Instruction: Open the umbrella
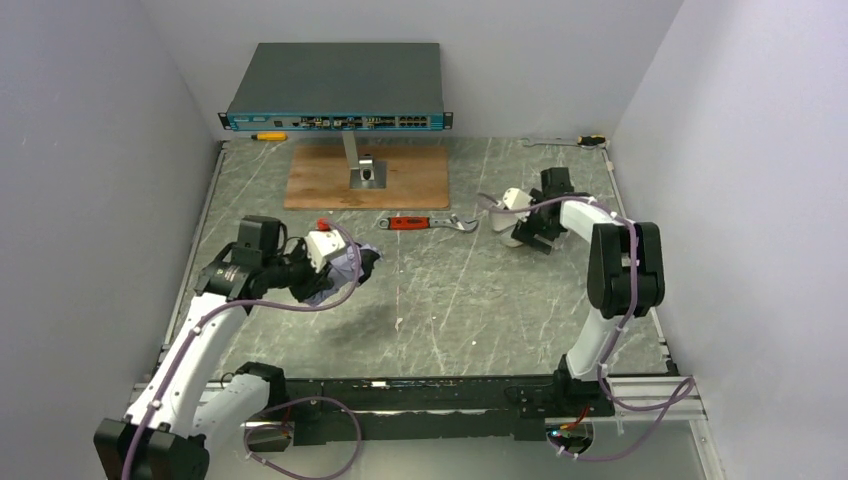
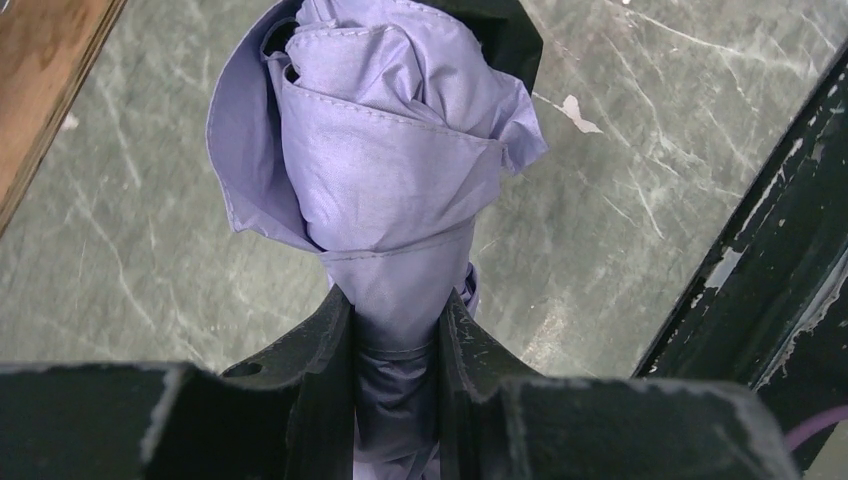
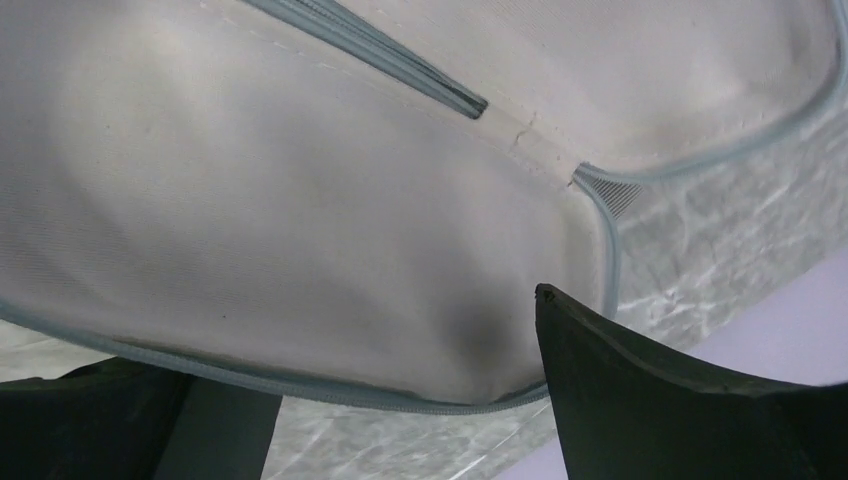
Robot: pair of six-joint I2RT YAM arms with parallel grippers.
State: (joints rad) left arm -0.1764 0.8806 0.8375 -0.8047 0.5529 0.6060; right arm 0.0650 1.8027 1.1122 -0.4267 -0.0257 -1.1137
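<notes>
Top external: one umbrella [image 1: 340, 268] (folded)

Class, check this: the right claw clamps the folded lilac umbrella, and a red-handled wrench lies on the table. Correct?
No: the left claw clamps the folded lilac umbrella, as the left wrist view shows. The red-handled wrench does lie on the table.

Soft even overhead light; umbrella [image 1: 343, 272] casts faint shadow; right-wrist view blurred.
</notes>
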